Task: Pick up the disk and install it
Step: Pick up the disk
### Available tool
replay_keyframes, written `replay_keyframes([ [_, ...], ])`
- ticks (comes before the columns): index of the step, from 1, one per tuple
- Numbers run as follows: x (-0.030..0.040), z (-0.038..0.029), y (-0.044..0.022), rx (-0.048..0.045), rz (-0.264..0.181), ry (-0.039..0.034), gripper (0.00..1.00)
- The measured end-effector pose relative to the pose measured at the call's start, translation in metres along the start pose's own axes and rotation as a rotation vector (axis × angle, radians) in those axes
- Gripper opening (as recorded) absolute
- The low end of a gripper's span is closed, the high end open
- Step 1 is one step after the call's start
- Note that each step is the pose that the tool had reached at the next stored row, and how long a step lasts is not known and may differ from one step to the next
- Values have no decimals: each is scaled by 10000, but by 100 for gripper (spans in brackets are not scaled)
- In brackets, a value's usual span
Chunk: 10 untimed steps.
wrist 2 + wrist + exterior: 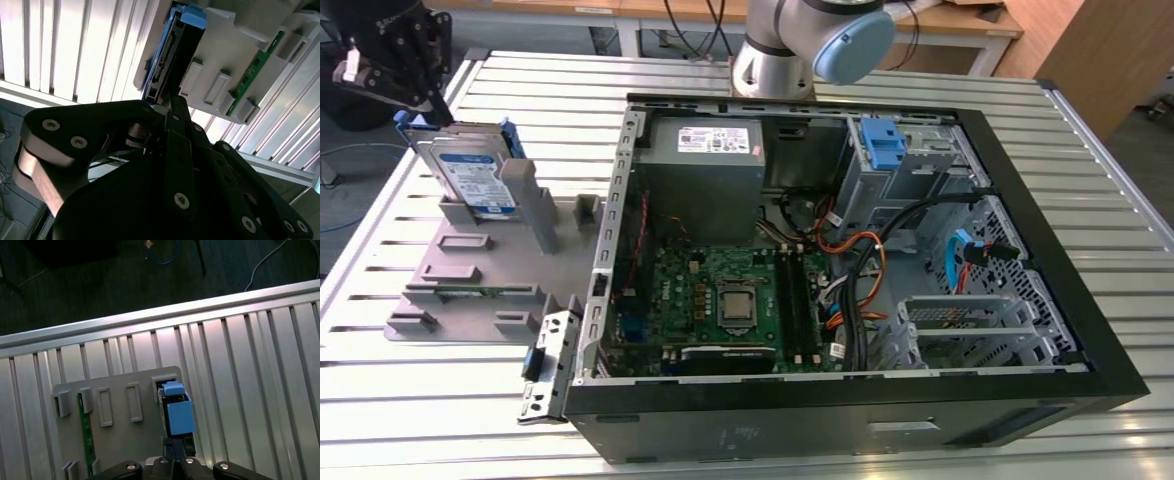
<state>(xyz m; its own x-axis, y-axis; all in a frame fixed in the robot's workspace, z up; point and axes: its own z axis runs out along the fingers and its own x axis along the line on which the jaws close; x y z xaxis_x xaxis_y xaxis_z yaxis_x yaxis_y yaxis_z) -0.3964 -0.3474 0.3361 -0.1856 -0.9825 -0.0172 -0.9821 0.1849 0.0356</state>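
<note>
Exterior view | gripper (416, 98) at top end of disk (470, 175) | disk at fixture plate (454, 262) corner, long axis near-vertical | grip: cannot tell

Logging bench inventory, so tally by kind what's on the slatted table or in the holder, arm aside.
Disk: 1
Grey holder: 1
Green board: 1
Computer case: 1
Total: 4
</note>
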Motion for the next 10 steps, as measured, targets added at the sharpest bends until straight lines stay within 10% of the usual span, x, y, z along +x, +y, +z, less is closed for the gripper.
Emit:
replay_keyframes([
  [10, 0, 4, 0, 3, -864, 18, 11],
])
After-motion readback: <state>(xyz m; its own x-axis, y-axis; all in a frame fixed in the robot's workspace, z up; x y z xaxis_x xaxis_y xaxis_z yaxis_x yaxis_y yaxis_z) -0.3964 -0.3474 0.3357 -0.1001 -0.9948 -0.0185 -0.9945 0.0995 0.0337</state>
